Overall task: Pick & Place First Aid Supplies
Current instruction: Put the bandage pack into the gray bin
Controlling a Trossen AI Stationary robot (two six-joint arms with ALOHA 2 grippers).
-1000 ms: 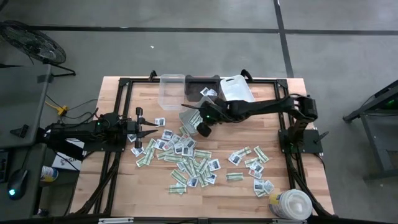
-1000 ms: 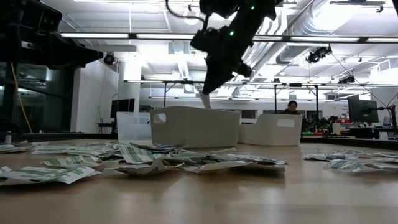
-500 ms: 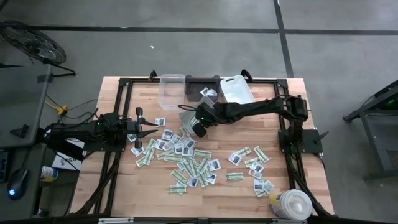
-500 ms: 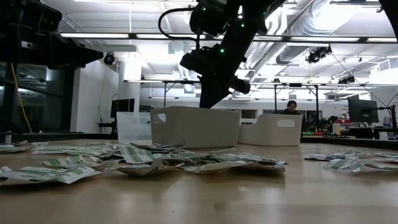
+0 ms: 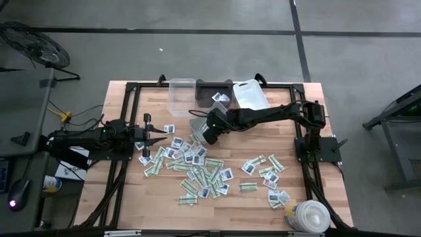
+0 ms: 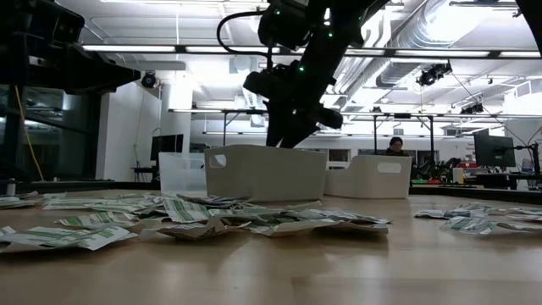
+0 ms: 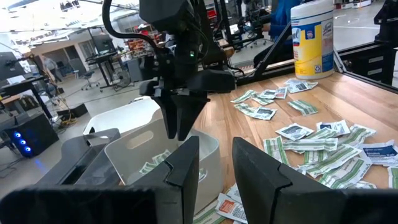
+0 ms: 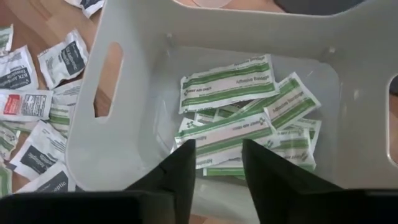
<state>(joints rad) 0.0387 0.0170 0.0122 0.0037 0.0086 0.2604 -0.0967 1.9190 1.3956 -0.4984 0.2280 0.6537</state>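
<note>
Across the middle of the wooden table (image 5: 125, 197), dozens of small flat sealed packets (image 5: 197, 168) are scattered loose, with a smaller bunch (image 5: 266, 174) toward the right edge. Near the far edge, a white plastic bin (image 8: 118, 118) is set by the clear and dark bins, and a handful of green-and-white strip packets (image 8: 239, 118) can be seen lying inside a second light bin in front of them. The right gripper (image 8: 214, 163) is hung right above that bin, fingers parted with nothing between them. The left gripper (image 7: 214, 165) is parked over the left edge, fingers spread a bit, also empty, pointed at the pile.
</note>
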